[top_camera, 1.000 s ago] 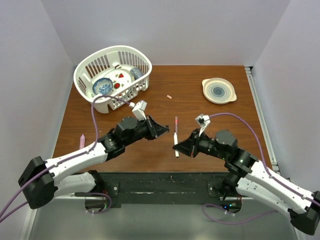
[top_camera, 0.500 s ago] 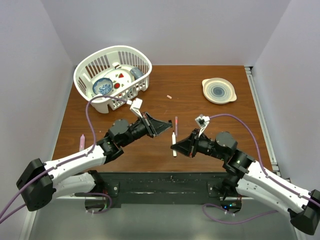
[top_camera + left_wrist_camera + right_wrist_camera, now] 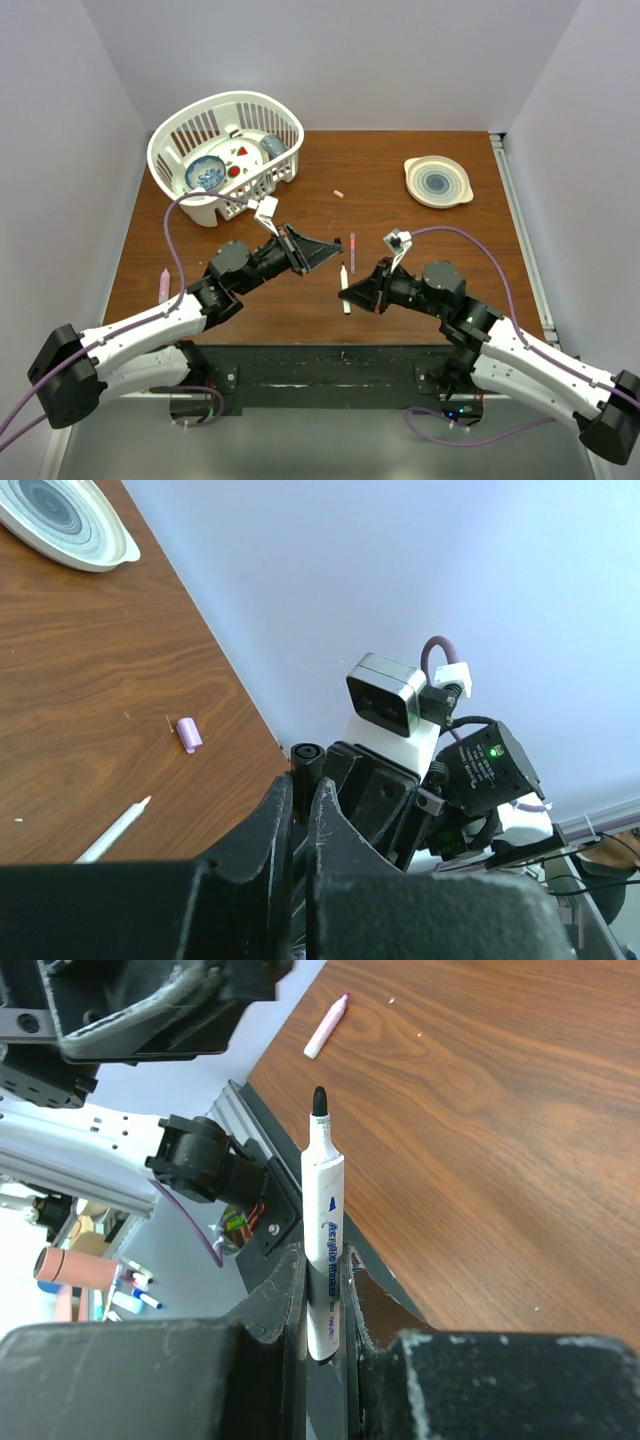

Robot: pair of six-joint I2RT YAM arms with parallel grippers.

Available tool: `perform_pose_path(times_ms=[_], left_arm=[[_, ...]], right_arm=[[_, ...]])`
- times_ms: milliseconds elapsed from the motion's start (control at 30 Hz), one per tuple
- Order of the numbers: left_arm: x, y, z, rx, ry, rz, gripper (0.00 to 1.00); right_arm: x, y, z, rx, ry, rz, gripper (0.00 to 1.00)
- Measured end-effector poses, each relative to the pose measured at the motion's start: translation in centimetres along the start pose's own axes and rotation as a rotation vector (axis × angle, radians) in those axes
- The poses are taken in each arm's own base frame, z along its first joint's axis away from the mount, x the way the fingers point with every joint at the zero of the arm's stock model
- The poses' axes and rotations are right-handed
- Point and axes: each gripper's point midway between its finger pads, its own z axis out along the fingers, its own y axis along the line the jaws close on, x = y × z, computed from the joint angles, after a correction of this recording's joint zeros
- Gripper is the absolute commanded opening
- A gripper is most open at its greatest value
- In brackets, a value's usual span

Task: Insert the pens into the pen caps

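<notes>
My right gripper (image 3: pixel 346 294) (image 3: pixel 322 1260) is shut on a white pen (image 3: pixel 344 285) (image 3: pixel 323 1205), whose uncapped black tip points toward the left gripper. My left gripper (image 3: pixel 337 246) (image 3: pixel 300 780) is shut on a black pen cap (image 3: pixel 305 754), with the cap's open end sticking out past the fingertips. The two grippers face each other a short way apart over the table's front middle. A slim pen (image 3: pixel 353 250) (image 3: pixel 115 830) lies on the table between them. Another pink pen (image 3: pixel 164 283) (image 3: pixel 326 1028) lies at the left. A lilac cap (image 3: pixel 187 734) and a small pink cap (image 3: pixel 339 194) lie loose.
A white basket (image 3: pixel 290 125) holding dishes and small red pieces stands at the back left. A round plate (image 3: pixel 438 181) (image 3: pixel 60 520) sits at the back right. Grey walls close in the table on three sides.
My left gripper has risen. The right gripper has shifted slightly left with the white pen.
</notes>
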Motion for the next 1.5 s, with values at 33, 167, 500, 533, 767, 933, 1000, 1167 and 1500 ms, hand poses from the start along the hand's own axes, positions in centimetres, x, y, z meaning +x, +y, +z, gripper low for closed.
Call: perform_pose_path(times_ms=[33, 167, 500, 533, 767, 933, 1000, 1167, 1500], left_arm=[[0.0, 0.0, -0.1, -0.001, 0.0, 0.001, 0.0], [0.2, 0.2, -0.4, -0.009, 0.005, 0.001, 0.0], [0.8, 1.0, -0.7, -0.03, 0.021, -0.002, 0.0], [0.8, 1.0, -0.6, -0.031, 0.023, -0.002, 0.0], [1.0, 1.1, -0.6, -0.031, 0.031, -0.003, 0.0], [1.2, 1.3, -0.5, -0.036, 0.033, -0.003, 0.0], [1.3, 1.4, -0.4, -0.04, 0.035, -0.004, 0.0], [1.6, 1.8, -0.3, -0.05, 0.045, -0.002, 0.0], [1.9, 1.8, -0.3, -0.049, 0.051, 0.017, 0.0]], right_arm=[[0.0, 0.0, 0.0, 0.0, 0.001, 0.001, 0.0], [-0.2, 0.2, 0.1, -0.002, -0.002, 0.001, 0.0], [-0.6, 0.5, 0.3, -0.008, -0.007, 0.011, 0.0], [-0.6, 0.5, 0.3, -0.007, -0.006, 0.012, 0.0], [-0.7, 0.5, 0.5, -0.007, -0.004, 0.016, 0.0], [-0.6, 0.4, 0.7, -0.003, 0.002, 0.02, 0.0], [-0.6, 0.4, 0.7, -0.002, 0.002, 0.02, 0.0], [-0.7, 0.6, 0.7, -0.01, 0.0, 0.02, 0.0], [-0.8, 0.6, 0.7, -0.002, 0.0, 0.022, 0.0]])
